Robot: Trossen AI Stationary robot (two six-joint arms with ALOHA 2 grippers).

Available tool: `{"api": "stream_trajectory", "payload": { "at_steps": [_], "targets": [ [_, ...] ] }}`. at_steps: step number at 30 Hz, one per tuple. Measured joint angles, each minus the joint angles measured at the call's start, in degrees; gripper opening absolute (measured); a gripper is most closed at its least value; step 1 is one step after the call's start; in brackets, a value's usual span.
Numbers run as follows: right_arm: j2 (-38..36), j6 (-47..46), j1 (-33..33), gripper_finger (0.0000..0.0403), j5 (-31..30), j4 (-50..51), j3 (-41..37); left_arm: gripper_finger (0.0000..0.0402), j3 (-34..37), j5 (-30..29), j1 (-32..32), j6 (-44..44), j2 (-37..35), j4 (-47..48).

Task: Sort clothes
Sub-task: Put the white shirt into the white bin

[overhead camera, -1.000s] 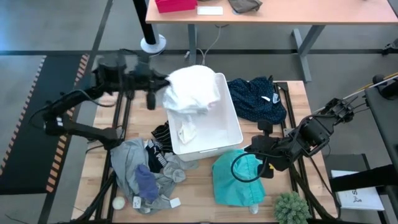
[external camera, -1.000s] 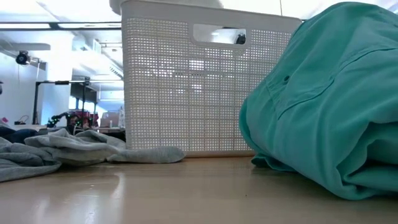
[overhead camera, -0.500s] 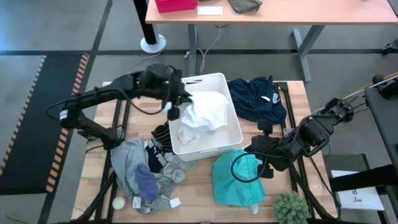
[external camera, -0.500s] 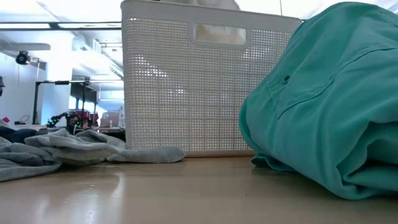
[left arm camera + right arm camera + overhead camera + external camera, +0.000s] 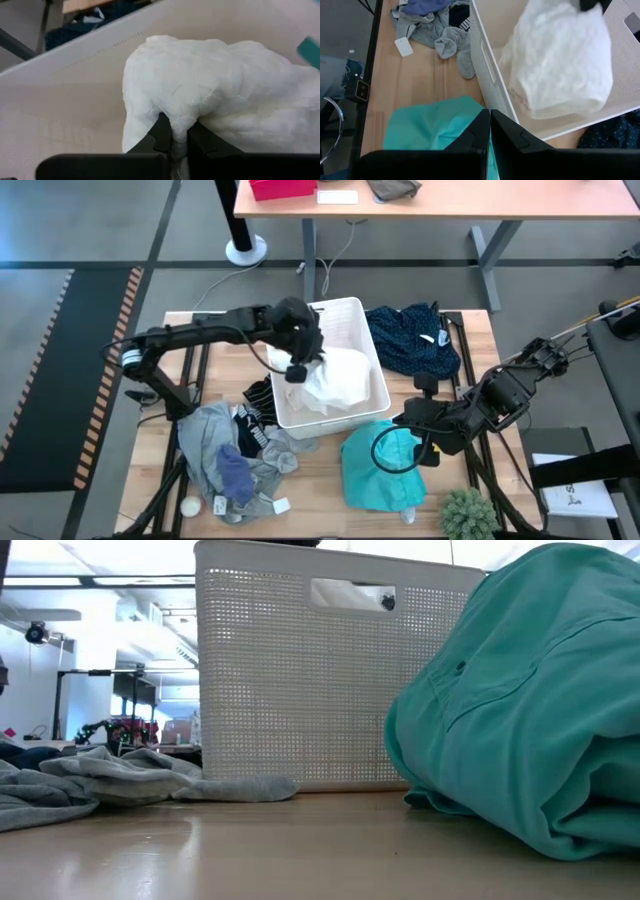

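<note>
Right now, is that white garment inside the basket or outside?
Inside: the white garment bunches within the basket walls, pinched by the left gripper.

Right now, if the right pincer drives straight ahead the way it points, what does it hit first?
Probably the teal garment, lying directly past the shut right pincer. Just beyond stands the near wall of the white basket with the white garment inside. Depth is unclear, so it might clear the teal fabric and meet the wall first.

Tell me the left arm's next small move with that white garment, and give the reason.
Probably open the left end effector and let go. It is shut on a pinch of the white garment, which already hangs inside the white basket with most of its bulk below the rim. The right end effector waits shut over the teal garment.
</note>
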State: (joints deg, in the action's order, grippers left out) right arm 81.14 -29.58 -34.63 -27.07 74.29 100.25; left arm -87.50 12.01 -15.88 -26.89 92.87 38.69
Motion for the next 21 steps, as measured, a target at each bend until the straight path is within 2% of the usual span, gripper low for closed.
{"api": "stream_trajectory", "payload": {
  "at_steps": [4,11,16,21],
  "targets": [
    [0.0,0.0,0.0,0.0,0.0,0.0,0.0,0.0006,0.0,-0.8,0.0,-3.4,2.6,0.0],
    [0.0,0.0,0.0,0.0,0.2,0.0,0.0,0.0006,0.0,-7.3,-0.2,-10.1,5.5,3.0],
    [0.0,0.0,0.0,0.0,0.3,0.0,0.0,0.001,0.2,-9.2,-0.5,-9.5,7.2,6.7],
    [0.0,-0.3,0.0,0.0,0.5,0.0,0.0,0.0043,0.2,-11.7,-0.5,-7.1,9.5,8.0]
  ]
}}
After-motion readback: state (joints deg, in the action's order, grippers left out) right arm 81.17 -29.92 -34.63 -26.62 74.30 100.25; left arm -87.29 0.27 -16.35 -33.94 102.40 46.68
